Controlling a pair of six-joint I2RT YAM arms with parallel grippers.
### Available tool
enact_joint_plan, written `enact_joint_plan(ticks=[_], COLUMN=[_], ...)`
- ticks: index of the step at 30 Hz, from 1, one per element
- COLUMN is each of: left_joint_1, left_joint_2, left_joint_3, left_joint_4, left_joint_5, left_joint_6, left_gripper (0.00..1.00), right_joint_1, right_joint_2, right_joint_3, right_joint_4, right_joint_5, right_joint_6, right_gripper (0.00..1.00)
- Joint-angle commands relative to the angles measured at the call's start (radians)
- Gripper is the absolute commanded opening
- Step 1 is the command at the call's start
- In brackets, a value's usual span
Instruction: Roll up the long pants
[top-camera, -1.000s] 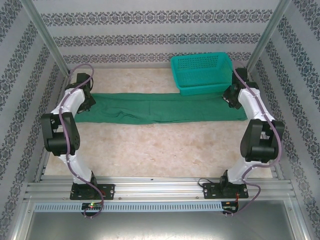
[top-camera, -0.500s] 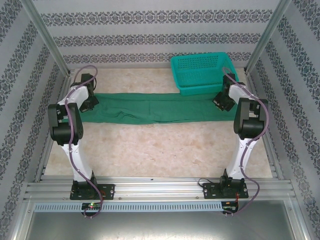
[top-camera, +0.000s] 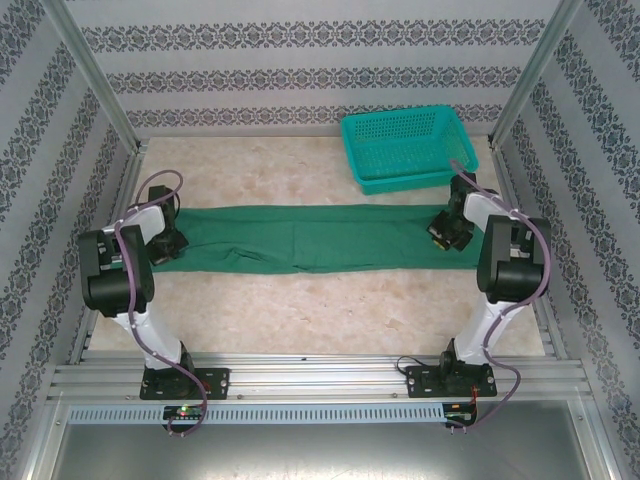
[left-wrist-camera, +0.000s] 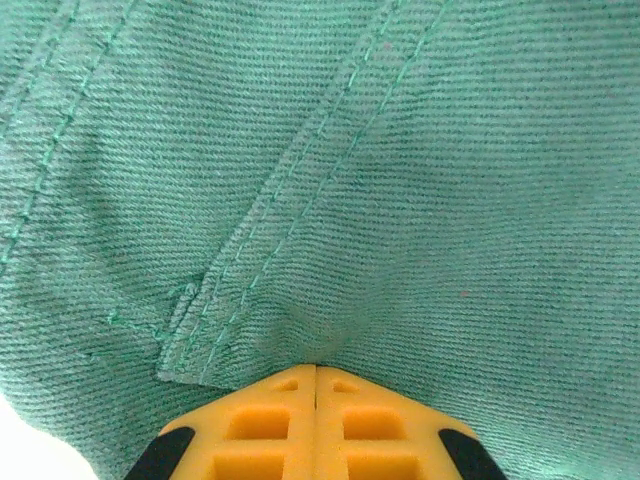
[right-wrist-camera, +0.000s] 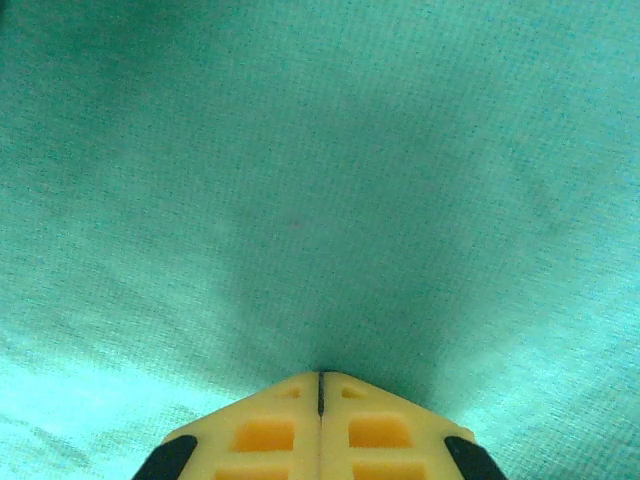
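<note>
The long pants (top-camera: 310, 235) lie stretched flat across the table from left to right, a dark green strip with the legs folded together. My left gripper (top-camera: 170, 243) sits at the strip's left end, my right gripper (top-camera: 447, 232) at its right end. In the left wrist view the yellow fingers meet at their tips (left-wrist-camera: 316, 368) and pinch a pucker of stitched green cloth (left-wrist-camera: 400, 180). The right wrist view shows the same: my right gripper (right-wrist-camera: 320, 375) is shut, with smooth green cloth (right-wrist-camera: 300, 180) drawn into its tips.
A teal mesh basket (top-camera: 403, 148) stands at the back right, just beyond the pants' right end. Patterned walls and metal posts close in the left, right and far sides. Bare marbled tabletop (top-camera: 310, 305) lies between the pants and the arm bases.
Both grippers have drawn back toward the near edge, and the pants have slid with them, away from the basket. The left jaws have stayed shut, and the right jaws have closed.
</note>
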Motion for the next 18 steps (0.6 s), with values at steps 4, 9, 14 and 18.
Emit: enact_joint_plan(ticks=[4, 9, 14, 18], left_joint_1=[0.021, 0.021, 0.012, 0.009], left_joint_2=[-0.101, -0.272, -0.177, -0.014], left_joint_3=[-0.173, -0.202, -0.037, 0.108], left_joint_4=[-0.055, -0.103, -0.070, -0.060], left_joint_5=[0.076, 0.063, 0.097, 0.154], left_joint_6=[0.004, 0.002, 0.004, 0.020], left_gripper=[0.00, 0.00, 0.05, 0.00], right_joint_1=[-0.046, -0.057, -0.010, 0.011], right_joint_2=[-0.186, -0.268, -0.147, -0.030], right_joint_3=[-0.161, -0.191, -0.056, 0.034], right_joint_4=[-0.092, -0.092, -0.075, -0.045], right_joint_5=[0.008, 0.013, 0.003, -0.004], right_joint_6=[-0.036, -0.043, -0.021, 0.003], right_gripper=[0.00, 0.00, 0.00, 0.00])
